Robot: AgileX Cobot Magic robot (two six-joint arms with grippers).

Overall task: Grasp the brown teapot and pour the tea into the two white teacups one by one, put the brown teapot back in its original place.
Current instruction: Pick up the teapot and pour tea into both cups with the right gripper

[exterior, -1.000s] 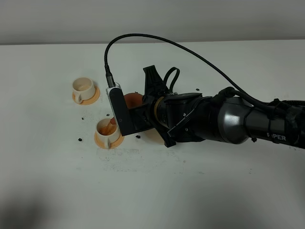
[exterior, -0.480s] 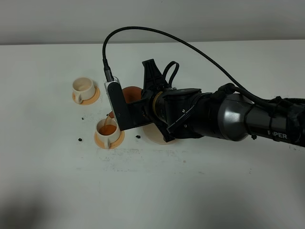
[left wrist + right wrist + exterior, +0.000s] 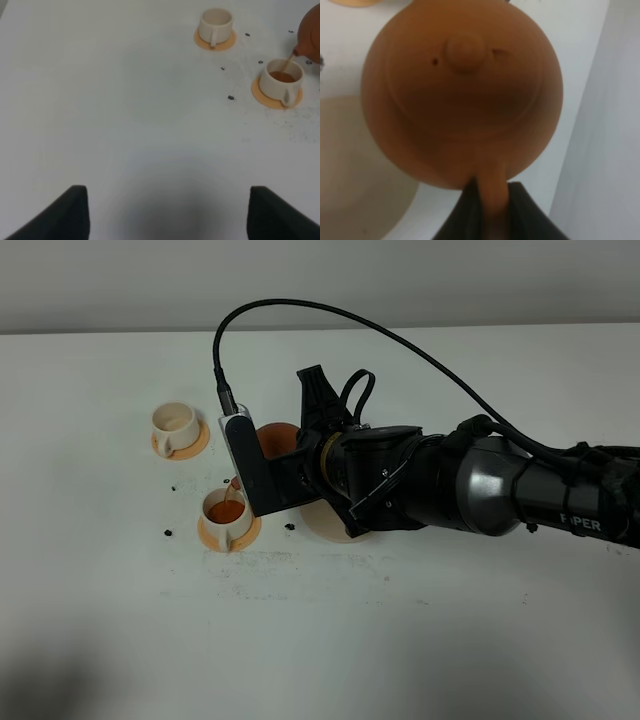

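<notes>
My right gripper [image 3: 492, 212] is shut on the loop handle of the brown teapot [image 3: 462, 90]. In the high view the teapot [image 3: 278, 438] is held tilted, spout down, over the nearer white teacup [image 3: 225, 512], and a thin stream of tea runs into it. That cup holds brown tea and stands on an orange saucer [image 3: 207, 536]. The farther teacup [image 3: 174, 422] looks empty on its own saucer. The beige coaster [image 3: 335, 525] lies partly hidden under my right arm. The left wrist view shows both cups [image 3: 282, 80] [image 3: 216, 22] and my open, empty left gripper [image 3: 167, 215].
Small dark specks [image 3: 168, 533] lie on the white table around the cups. A black cable [image 3: 330, 315] arcs above my right arm. The table's back edge meets a grey wall [image 3: 320, 280].
My right wrist has risen slightly and tipped the teapot further. The nearer cup now holds more tea. The farther cup has not moved.
</notes>
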